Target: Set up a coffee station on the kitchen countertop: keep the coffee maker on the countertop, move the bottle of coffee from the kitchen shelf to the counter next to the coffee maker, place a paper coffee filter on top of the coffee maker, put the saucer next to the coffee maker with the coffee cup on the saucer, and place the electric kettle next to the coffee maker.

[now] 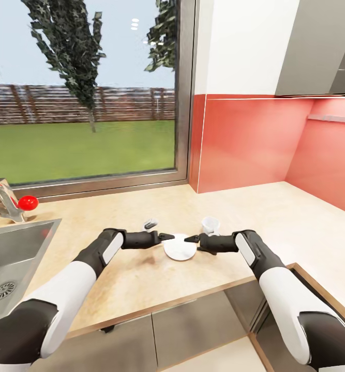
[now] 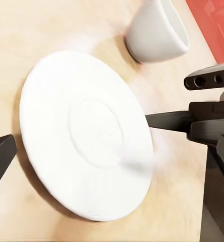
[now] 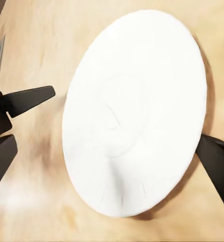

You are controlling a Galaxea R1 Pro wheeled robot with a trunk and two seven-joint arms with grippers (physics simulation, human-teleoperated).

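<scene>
A white saucer [image 1: 180,248] lies flat on the beige countertop [image 1: 275,217], directly in front of me. A white coffee cup [image 1: 210,225] stands upright just behind the saucer's right side, apart from it; it also appears in the left wrist view as the cup [image 2: 157,30]. My left gripper [image 1: 164,236] points at the saucer's left rim and my right gripper [image 1: 191,239] at its right rim, tips facing each other. Both are open and hold nothing. In the wrist views the saucer [image 2: 86,133] [image 3: 134,111] sits between each gripper's spread fingers [image 2: 1,156] [image 3: 215,161].
A steel sink [image 1: 17,248] with a faucet [image 1: 4,201] and a red knob [image 1: 28,202] is at the left. A small grey-white object [image 1: 150,223] lies behind my left gripper. Window behind, red backsplash [image 1: 244,139] at right, counter edge [image 1: 193,299] near me.
</scene>
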